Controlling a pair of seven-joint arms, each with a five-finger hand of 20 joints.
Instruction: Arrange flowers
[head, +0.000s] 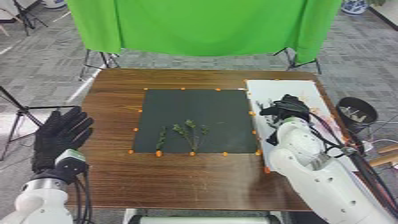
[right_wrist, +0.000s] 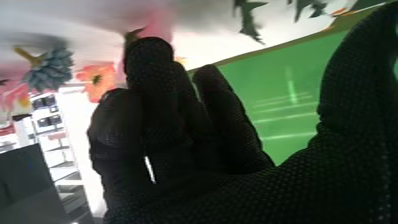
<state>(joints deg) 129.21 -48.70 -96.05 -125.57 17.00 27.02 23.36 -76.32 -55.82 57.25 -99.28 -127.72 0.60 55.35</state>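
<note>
In the head view my left hand (head: 62, 135) lies at the table's left edge with straight fingers. My right hand (head: 289, 107) is over the white sheet (head: 271, 86) on the right, beside flower material there. Green leafy stems (head: 191, 131) lie on the lower middle of the dark mat (head: 195, 107). In the right wrist view my right hand (right_wrist: 169, 110) has fairly straight fingers, the thumb apart, holding nothing that I can see. Around it are a blue flower (right_wrist: 49, 70), an orange flower (right_wrist: 98, 80) and green leaves (right_wrist: 250, 17).
Orange markers (head: 159, 154) line the mat's border on the brown table (head: 178, 185). A dark bin (head: 357, 111) stands on the floor beyond the table's right edge. A green cloth (head: 204, 25) hangs behind the table.
</note>
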